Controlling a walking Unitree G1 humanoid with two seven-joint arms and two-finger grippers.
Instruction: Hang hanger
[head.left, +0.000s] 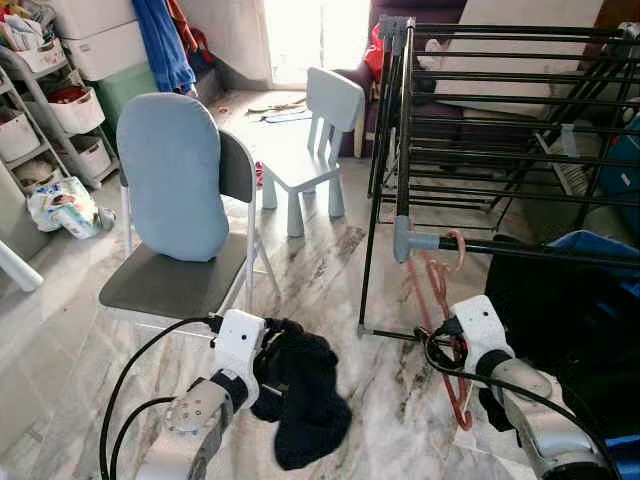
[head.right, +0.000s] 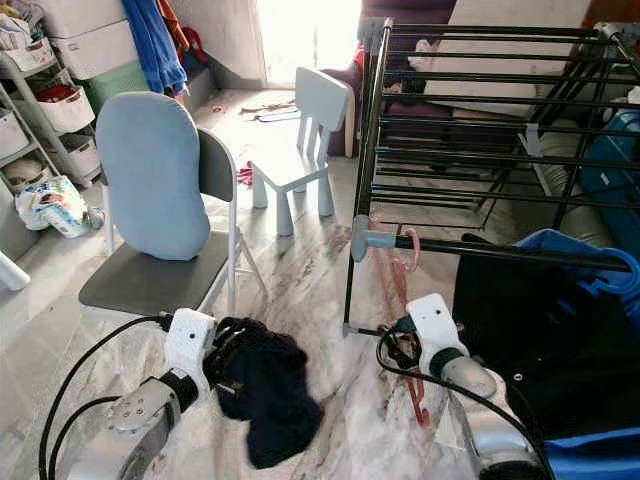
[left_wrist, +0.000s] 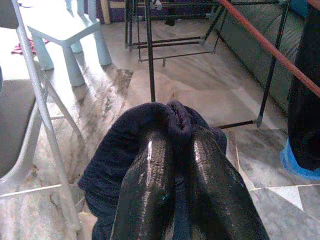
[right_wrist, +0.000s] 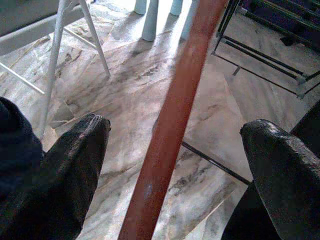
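Your left gripper (left_wrist: 172, 150), at the lower left of the head view, has its fingers clamped on a dark navy garment (head.left: 305, 400) that hangs in a bunch over the marble floor (head.left: 330, 270), just in front of the grey chair (head.left: 175, 280) with the pale blue cushion (head.left: 175, 175). Your right gripper (right_wrist: 175, 150) sits at the lower right with its fingers spread wide apart, and the red hanger (head.left: 440, 300) runs between them without touching either finger. That hanger hangs by its hook from the near rail of the black drying rack (head.left: 500, 130), right of centre in the frame.
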